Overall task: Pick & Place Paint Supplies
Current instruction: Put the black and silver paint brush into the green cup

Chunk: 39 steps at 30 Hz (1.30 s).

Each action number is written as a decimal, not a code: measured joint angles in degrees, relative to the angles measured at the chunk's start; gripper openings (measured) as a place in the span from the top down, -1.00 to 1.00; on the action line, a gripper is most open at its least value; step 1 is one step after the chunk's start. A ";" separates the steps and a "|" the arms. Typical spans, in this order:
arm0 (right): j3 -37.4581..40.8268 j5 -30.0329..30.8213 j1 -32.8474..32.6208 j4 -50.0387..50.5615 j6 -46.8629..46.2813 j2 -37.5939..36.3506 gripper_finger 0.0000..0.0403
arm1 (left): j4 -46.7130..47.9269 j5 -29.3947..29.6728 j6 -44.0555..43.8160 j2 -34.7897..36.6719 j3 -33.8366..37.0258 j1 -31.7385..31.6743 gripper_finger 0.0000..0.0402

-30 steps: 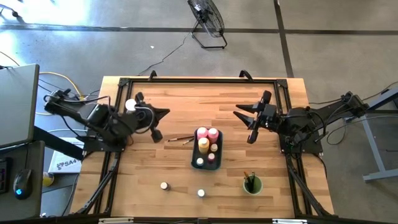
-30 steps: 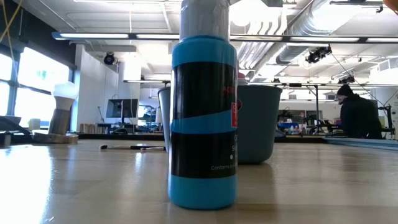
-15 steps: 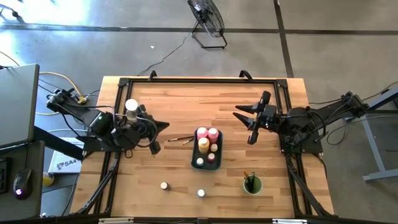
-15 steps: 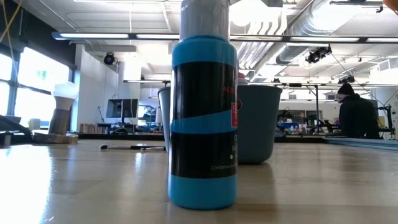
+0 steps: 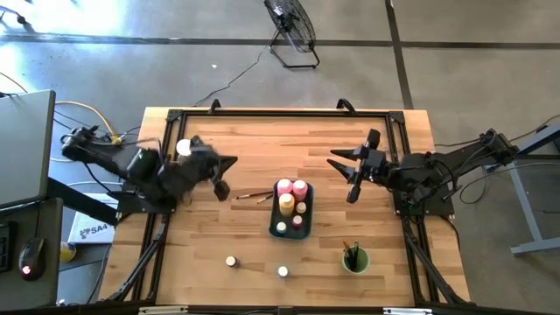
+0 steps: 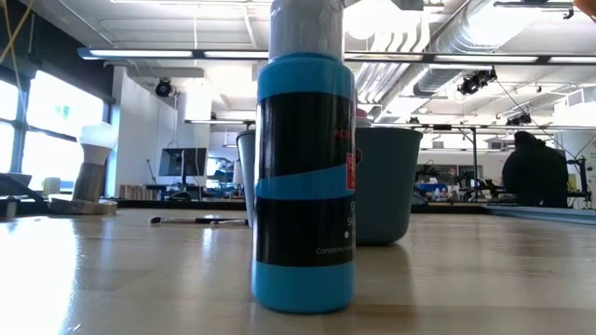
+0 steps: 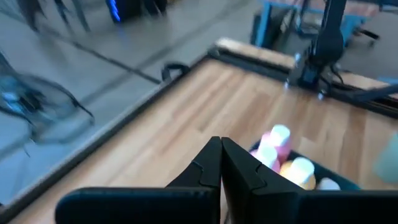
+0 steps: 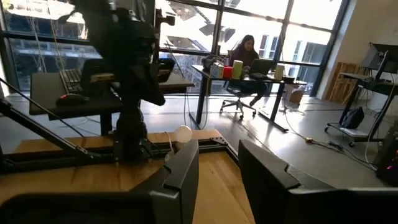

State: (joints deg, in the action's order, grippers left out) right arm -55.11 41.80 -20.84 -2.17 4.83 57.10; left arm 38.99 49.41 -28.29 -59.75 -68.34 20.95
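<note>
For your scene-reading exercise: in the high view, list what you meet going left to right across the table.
Left tool → paintbrushes → tray → right tool → green cup

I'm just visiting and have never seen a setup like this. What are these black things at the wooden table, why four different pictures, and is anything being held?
They are two robot arms, each ending in a two-finger gripper. One picture looks straight down on the table. One sits at table height, right behind a blue bottle. The other two come from small cameras on each arm's wrist, looking out past its own fingers.

From above, the left gripper is shut and empty, and the right gripper is partly open and empty; both hover either side of a dark tray. In the tray stand pink bottles, a yellow bottle and small jars. Beside it lie paintbrushes. Two more jars stand near the front edge, and a green cup holds brushes.
</note>
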 joint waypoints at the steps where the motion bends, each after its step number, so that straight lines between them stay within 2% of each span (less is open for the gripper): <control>1: 0.00 0.02 0.08 0.00 0.64 0.00 0.47 | 0.47 -3.74 0.04 0.48 -0.01 -2.31 0.99; 3: 0.00 -0.02 0.76 -0.04 2.20 0.00 0.47 | 0.55 -9.94 2.20 0.66 -0.07 -7.45 0.99; 9: 0.00 0.07 3.97 0.21 2.91 0.00 0.47 | 2.88 -22.06 8.96 0.40 -0.11 -18.14 1.00; 14: 0.00 0.07 5.35 2.23 1.14 0.00 0.47 | 10.84 -33.84 10.50 0.75 -0.07 -22.70 1.00; 16: 0.00 0.04 5.71 3.01 0.96 0.02 0.47 | 14.41 -36.46 11.57 0.68 -0.07 -23.94 1.00; 23: 0.00 -0.18 7.30 4.28 0.99 0.02 0.47 | 20.70 -38.53 11.79 -0.61 0.25 -26.01 1.00; 27: 0.00 -0.39 8.30 4.42 1.00 0.02 0.47 | 16.04 -38.81 12.83 -1.47 4.58 -25.99 1.00; 30: 0.00 -0.39 8.68 4.76 0.91 0.02 0.47 | 7.09 -38.92 12.47 -2.00 10.70 -25.84 1.00; 34: 0.00 -0.42 8.61 4.90 0.82 0.04 0.47 | -0.24 -40.44 11.15 -2.02 18.62 -25.85 1.00; 39: 0.00 -2.57 8.48 4.98 0.78 0.04 0.47 | -2.13 -43.38 8.25 -2.00 25.21 -25.85 1.00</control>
State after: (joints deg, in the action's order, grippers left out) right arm -55.11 39.23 -12.36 2.81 5.61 57.14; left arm 36.85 6.03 -20.04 -61.76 -43.13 -4.91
